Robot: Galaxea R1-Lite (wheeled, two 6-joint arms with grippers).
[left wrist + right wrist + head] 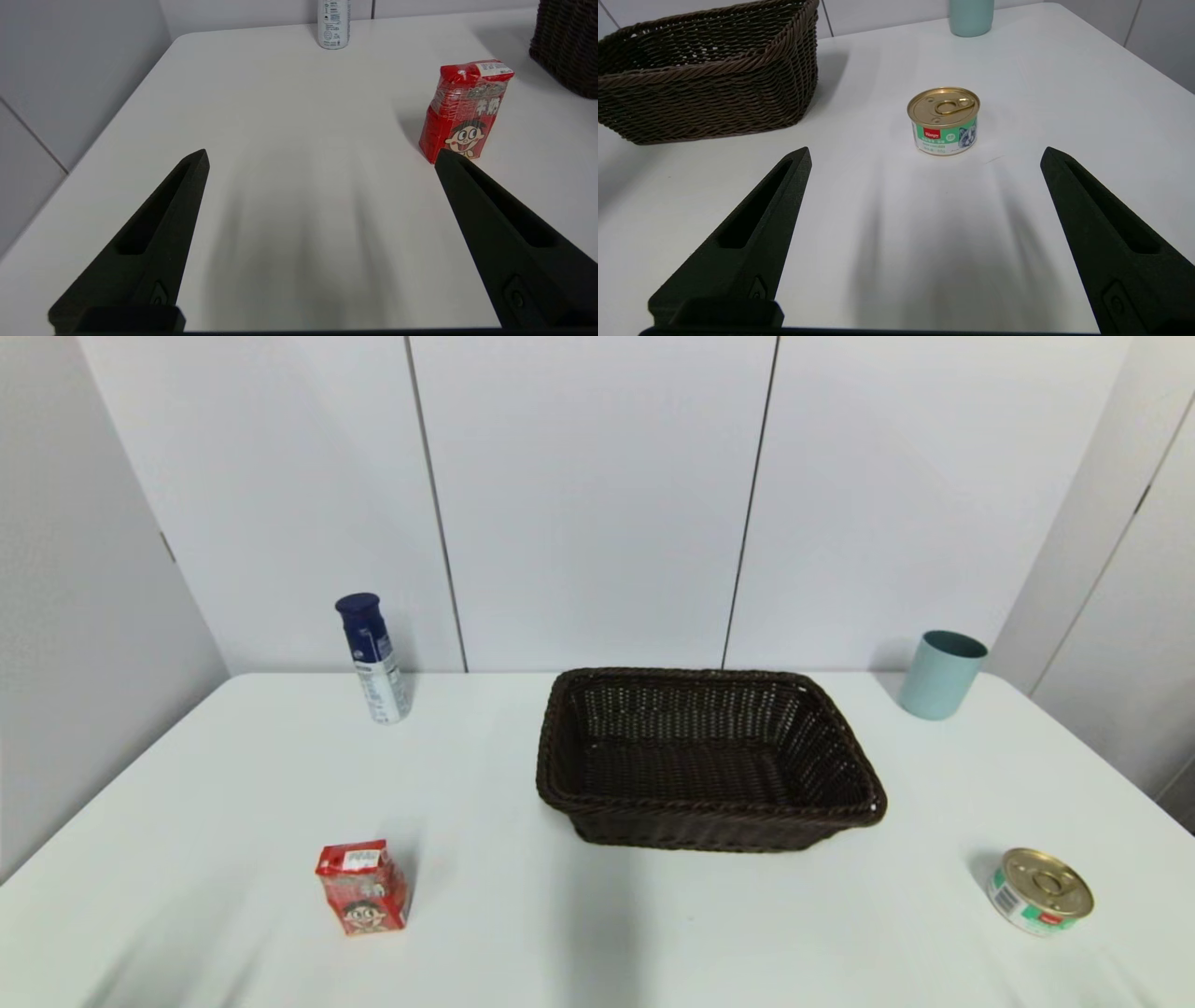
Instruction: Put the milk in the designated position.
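Note:
The milk (362, 888) is a small red carton with a cartoon child's face and a white label on top, standing upright on the white table at the near left. In the left wrist view the milk (465, 112) stands a short way ahead of the left gripper (321, 156), off to one side by one fingertip. The left gripper is open with nothing between its fingers. My right gripper (924, 154) is open too, held above the table short of a gold-lidded tin (943, 120). Neither arm shows in the head view.
A dark brown woven basket (709, 761) sits empty at the table's middle. A blue-capped white spray can (373, 659) stands at the back left, a pale teal cup (941, 674) at the back right, and the gold-lidded tin (1039, 890) at the near right.

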